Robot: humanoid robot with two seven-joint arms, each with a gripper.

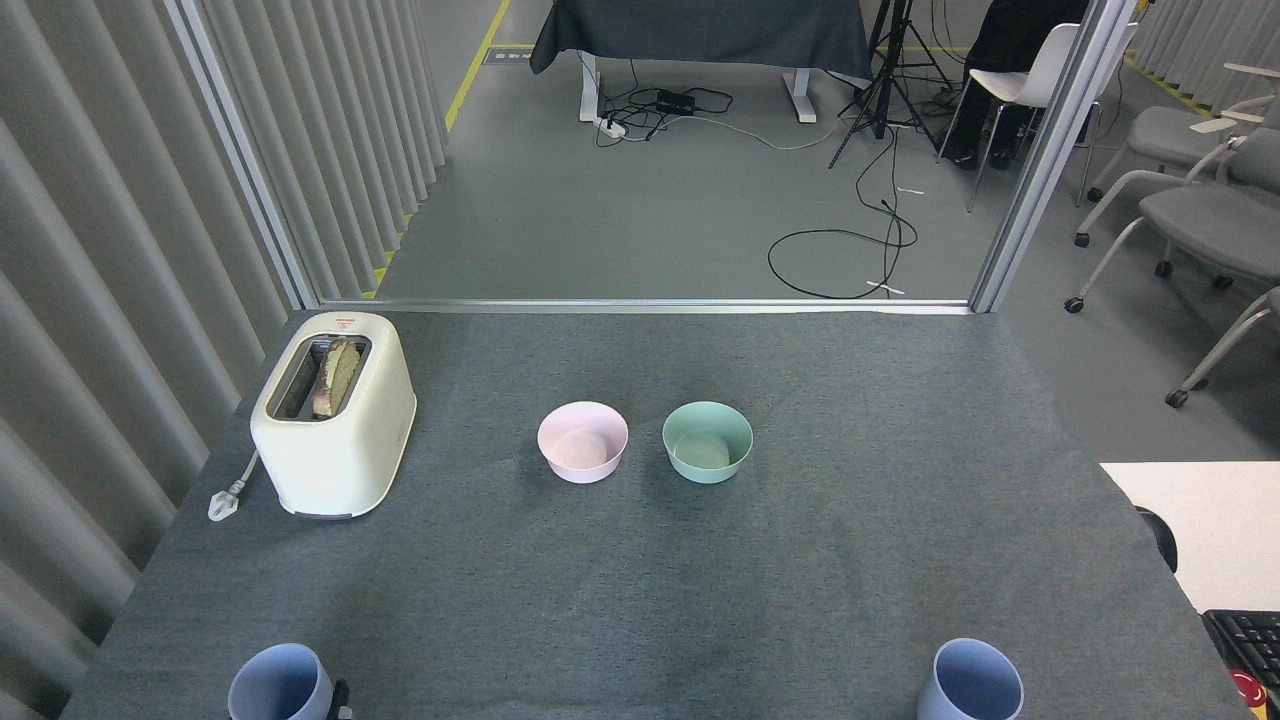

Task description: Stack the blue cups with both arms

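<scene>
Two pale-blue cups stand upright at the table's near edge, both cut off by the bottom of the head view: one at the left [279, 683] and one at the right [971, 682]. A small black tip of my left gripper [341, 701] pokes up from the bottom edge, just right of the left cup. Too little of it shows to tell how its fingers stand or whether it touches the cup. My right arm and gripper are out of view.
A pink bowl [583, 442] and a green bowl [707, 441] sit side by side mid-table. A cream toaster [334, 412] with bread stands at the left, its plug [224, 500] beside it. A white desk [1210, 520] with a keyboard [1245, 640] adjoins the right edge.
</scene>
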